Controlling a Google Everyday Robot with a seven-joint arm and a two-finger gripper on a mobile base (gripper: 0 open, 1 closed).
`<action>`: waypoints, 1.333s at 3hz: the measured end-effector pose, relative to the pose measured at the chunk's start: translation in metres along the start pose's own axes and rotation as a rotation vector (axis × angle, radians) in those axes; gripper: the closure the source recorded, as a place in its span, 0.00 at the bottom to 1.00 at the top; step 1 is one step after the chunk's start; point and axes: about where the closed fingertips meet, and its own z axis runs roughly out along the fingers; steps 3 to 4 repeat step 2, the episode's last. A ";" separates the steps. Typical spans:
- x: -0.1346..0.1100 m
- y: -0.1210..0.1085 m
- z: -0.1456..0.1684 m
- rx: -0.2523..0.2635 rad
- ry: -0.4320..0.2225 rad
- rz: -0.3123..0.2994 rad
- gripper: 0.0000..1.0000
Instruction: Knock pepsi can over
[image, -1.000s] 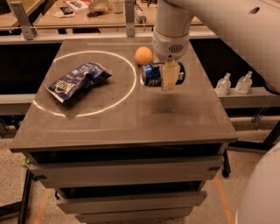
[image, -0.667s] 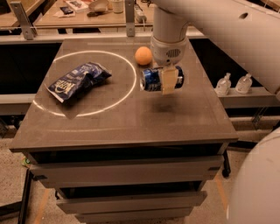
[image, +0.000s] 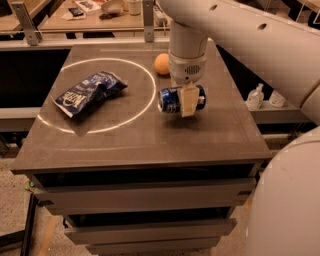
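The pepsi can (image: 170, 100) is dark blue with white markings and lies on its side, its silver end facing left. It is right of the white circle on the table (image: 150, 145). My gripper (image: 185, 106) points straight down over the can. One pale finger (image: 189, 101) crosses the can's front, and the other is hidden behind it. The gripper appears shut on the can, holding it at or just above the tabletop.
A blue-and-white snack bag (image: 90, 92) lies inside the white circle at the left. An orange fruit (image: 161, 64) sits behind the can near the far edge. White bottles (image: 256, 96) stand on a lower ledge to the right. My arm fills the upper right.
The gripper and the sideways can have moved together a little down toward the tabletop. The bag and the orange have not moved.
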 end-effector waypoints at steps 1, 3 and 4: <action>-0.006 -0.001 0.003 0.008 -0.003 -0.001 1.00; -0.007 -0.006 0.004 0.024 -0.009 -0.001 0.82; -0.007 -0.006 0.004 0.024 -0.009 -0.001 0.82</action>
